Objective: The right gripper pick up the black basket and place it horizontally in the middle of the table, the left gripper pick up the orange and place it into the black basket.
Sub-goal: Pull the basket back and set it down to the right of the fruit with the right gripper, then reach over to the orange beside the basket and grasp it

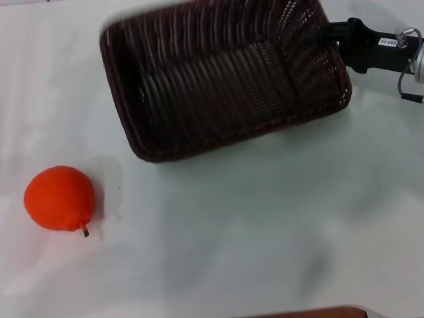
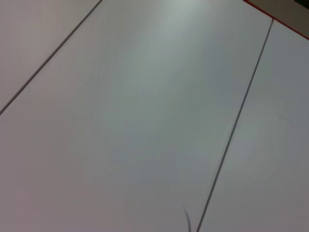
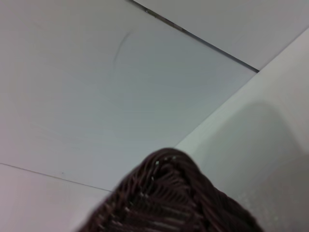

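At basket's (image 1: 225, 79) right rim: right gripper (image 1: 331, 36), seemingly clamped on it, basket tilted, not yet set square mid-table (image 1: 265, 218). Orange (image 1: 59, 198) well away, untouched. Left gripper out of sight; orange transfer remains.

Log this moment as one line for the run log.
right gripper: at black basket right rim | basket: tilted, far side of table | orange: on table, near left | left gripper: out of view
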Robot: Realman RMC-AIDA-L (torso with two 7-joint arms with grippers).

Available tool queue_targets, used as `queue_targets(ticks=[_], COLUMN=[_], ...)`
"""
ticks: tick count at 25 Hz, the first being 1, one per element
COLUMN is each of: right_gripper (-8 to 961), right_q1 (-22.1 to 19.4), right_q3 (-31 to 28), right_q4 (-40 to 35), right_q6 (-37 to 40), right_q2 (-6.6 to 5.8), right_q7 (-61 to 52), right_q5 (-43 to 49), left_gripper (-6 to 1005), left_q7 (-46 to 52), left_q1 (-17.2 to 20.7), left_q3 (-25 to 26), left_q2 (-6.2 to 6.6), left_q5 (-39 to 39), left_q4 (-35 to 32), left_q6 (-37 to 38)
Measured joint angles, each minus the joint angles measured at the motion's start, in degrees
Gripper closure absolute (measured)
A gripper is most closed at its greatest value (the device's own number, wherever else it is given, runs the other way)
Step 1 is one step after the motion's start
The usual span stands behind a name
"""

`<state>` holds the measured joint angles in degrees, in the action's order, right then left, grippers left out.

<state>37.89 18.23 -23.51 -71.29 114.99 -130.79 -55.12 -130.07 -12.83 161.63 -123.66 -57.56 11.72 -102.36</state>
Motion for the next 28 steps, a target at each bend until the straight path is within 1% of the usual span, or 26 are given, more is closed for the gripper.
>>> queue_targets(ticks=[4,10,15,17,20,23,26,28], right_gripper=[680,449,234,234,234,233,233,233], right_q1=[0.0,0.0,-0.2,-0.4,-1.2,-2.1,-2.9,-3.2], right_q3=[0.1,0.2,0.2,0.2,-0.2,-0.7,-0.7,-0.8], right_q4=[0.5,0.7,0.7,0.8,0.4,-0.5,-0.8,-0.9], right_q6=[0.0,-0.8,-2.4,-2.9,-3.4,-4.6,-5.8,-6.0], right_q2=[0.08,0.06,0.05,-0.02,-0.47,-1.25,-2.65,-3.42], right_q7=[0.0,0.1,0.0,-0.2,-0.9,-1.4,-1.4,-1.4], right_q5=[-0.3,-0.3,-0.2,-0.2,-0.3,-2.3,-5.9,-8.3], left_gripper=[113,114,114,114,114,114,114,114], left_q7=[0.0,0.0,0.0,0.0,0.0,0.8,3.5,4.2], left_q1=[0.0,0.0,0.0,0.0,0.0,1.3,3.8,5.2], left_q3=[0.0,0.0,0.3,0.3,-0.3,-4.1,-9.8,-12.1], left_q2=[0.0,0.0,0.0,0.0,0.06,0.45,1.46,2.49], left_q5=[0.0,0.0,0.1,0.1,0.0,-1.8,-4.9,-7.2], left_q4=[0.0,0.0,0.0,0.0,0.3,3.5,8.6,9.8], left_q6=[0.0,0.1,0.1,0.1,0.1,-0.1,0.0,-0.4])
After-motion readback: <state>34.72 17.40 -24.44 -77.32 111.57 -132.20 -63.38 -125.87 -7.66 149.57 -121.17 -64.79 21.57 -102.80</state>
